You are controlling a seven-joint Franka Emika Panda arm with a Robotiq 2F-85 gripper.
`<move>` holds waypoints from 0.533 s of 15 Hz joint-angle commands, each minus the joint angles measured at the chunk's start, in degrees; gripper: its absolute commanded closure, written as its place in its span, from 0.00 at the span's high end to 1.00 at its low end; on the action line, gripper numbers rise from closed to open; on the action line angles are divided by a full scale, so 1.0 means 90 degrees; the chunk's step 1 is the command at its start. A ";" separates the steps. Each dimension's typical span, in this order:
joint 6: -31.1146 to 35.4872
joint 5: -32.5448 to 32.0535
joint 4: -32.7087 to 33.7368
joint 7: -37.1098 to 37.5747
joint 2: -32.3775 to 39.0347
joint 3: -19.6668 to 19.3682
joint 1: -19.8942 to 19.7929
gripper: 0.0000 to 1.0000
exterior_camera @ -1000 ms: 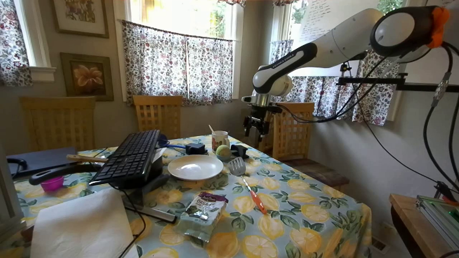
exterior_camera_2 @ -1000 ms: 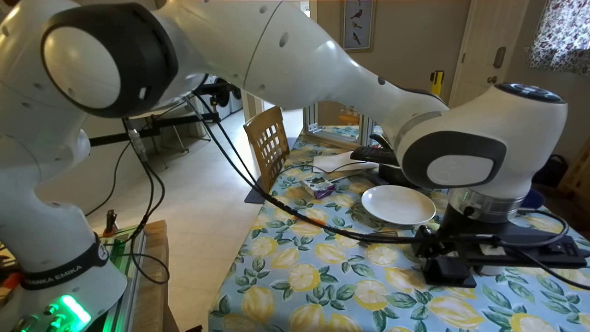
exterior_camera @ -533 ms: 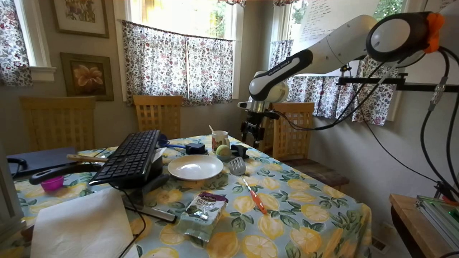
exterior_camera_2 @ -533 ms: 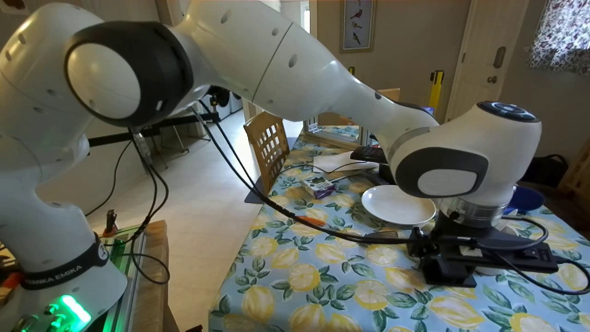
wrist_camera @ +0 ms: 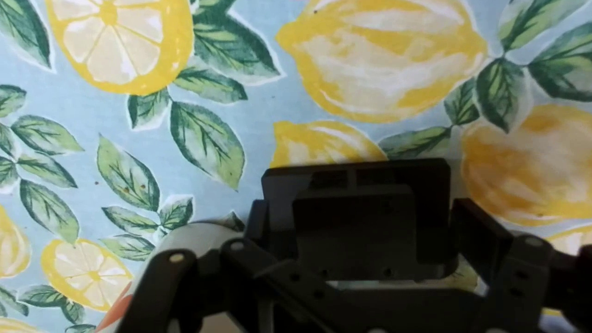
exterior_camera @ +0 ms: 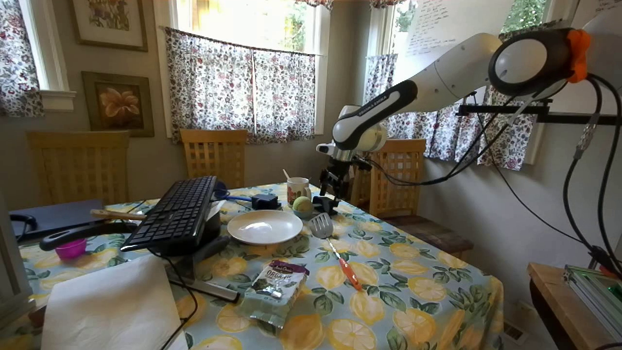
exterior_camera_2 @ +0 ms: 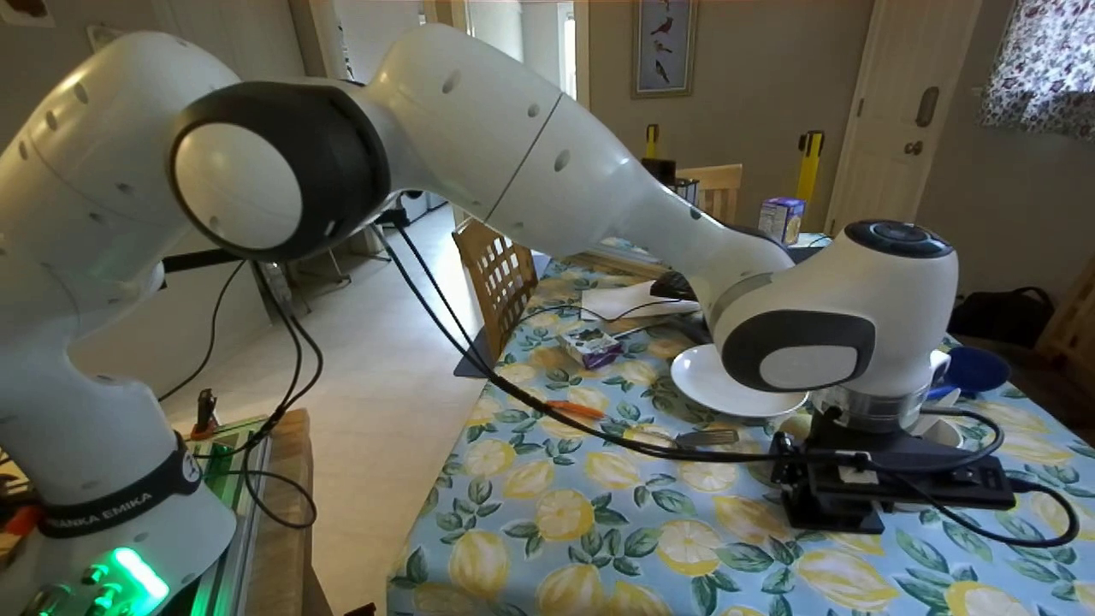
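Observation:
My gripper (wrist_camera: 363, 212) is open and points down at a black blocky object (wrist_camera: 356, 231) on the lemon-print cloth. In the wrist view its fingers (wrist_camera: 481, 229) stand on either side of that object, with no clear grip on it. In an exterior view the gripper (exterior_camera: 331, 193) is just above the black object (exterior_camera: 324, 206); whether they touch I cannot tell. Beside it are a yellow-green ball (exterior_camera: 302, 203) in a small bowl and a patterned mug (exterior_camera: 296, 192) with a stick in it. Elsewhere the arm hides the fingers, but the black object (exterior_camera_2: 830, 513) shows.
A white plate (exterior_camera: 243, 232), an orange-handled spatula (exterior_camera: 348, 272) and a snack bag (exterior_camera: 277, 291) lie nearer the camera. A keyboard (exterior_camera: 175, 211) rests raised on a stand. A blue bowl (exterior_camera_2: 978, 370) sits beyond the wrist. Cables (exterior_camera_2: 530, 398) hang along the arm.
The arm has come down, and in an exterior view the gripper has shifted left and tilted, from well above the table to the black object. The jaws stay apart; the table items have not moved.

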 commanded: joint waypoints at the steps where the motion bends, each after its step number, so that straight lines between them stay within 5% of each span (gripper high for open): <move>1: -0.0043 -0.0056 0.0459 0.0149 0.0333 -0.0024 0.0080 1.00; 2: -0.0163 -0.0055 0.0543 0.0134 0.0383 -0.0009 0.0077 0.99; 8: -0.0423 -0.0090 0.0923 0.0168 0.0638 -0.0042 0.0113 0.46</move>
